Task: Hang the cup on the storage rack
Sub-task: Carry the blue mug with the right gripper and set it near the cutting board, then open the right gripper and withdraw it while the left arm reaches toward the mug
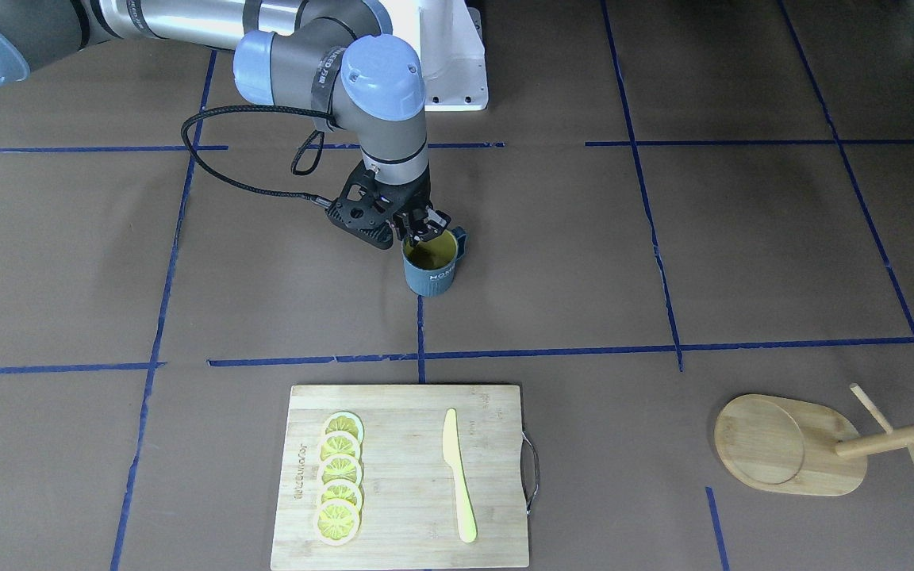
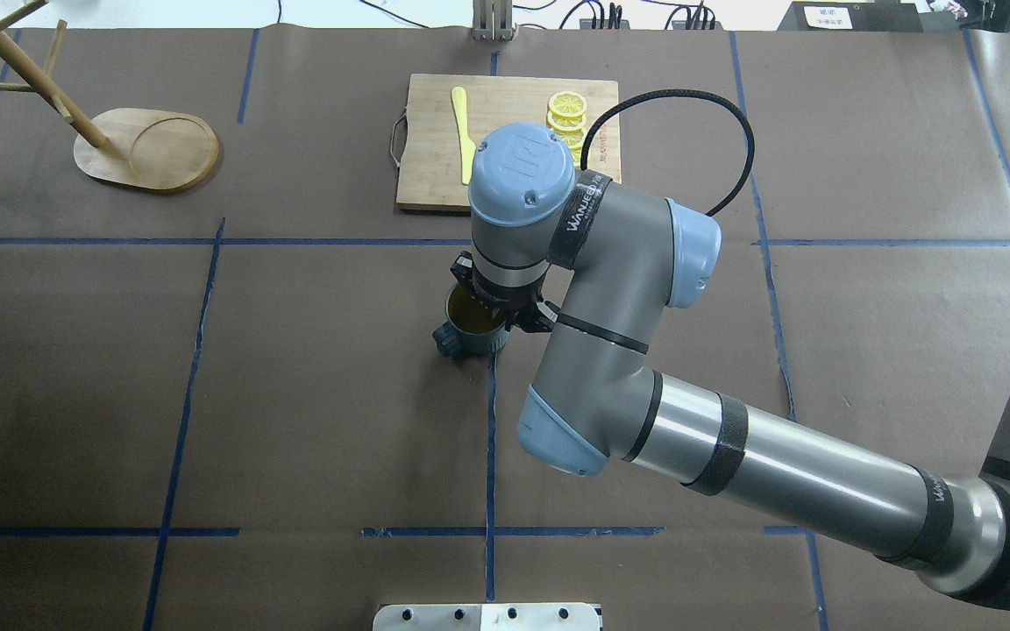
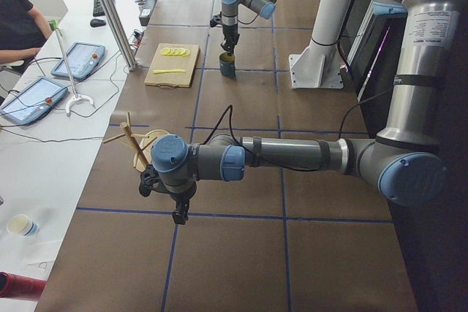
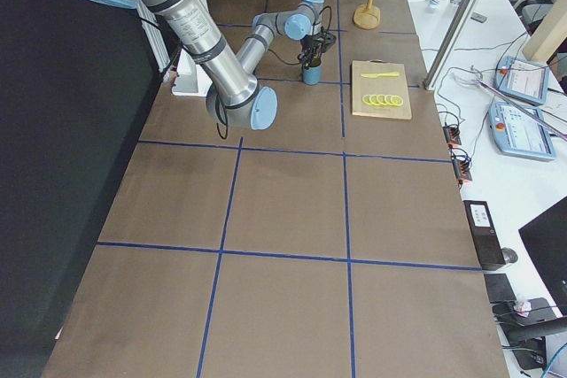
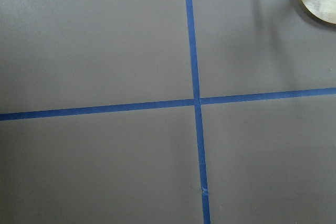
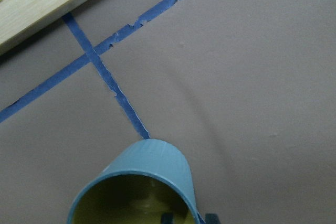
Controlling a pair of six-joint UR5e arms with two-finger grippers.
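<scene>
At the middle of the table (image 1: 663, 254), the cup (image 1: 432, 274) has its rim between the right gripper's parted fingers. Clamping it, carrying to the rack (image 1: 790, 444), well apart, and hanging are left. Whether the left gripper (image 3: 179, 215) is open cannot be told.

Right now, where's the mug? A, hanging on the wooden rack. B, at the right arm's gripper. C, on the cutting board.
B: the cup is under the right gripper, whose fingers straddle its rim, well apart from the storage rack and the cutting board.
</scene>
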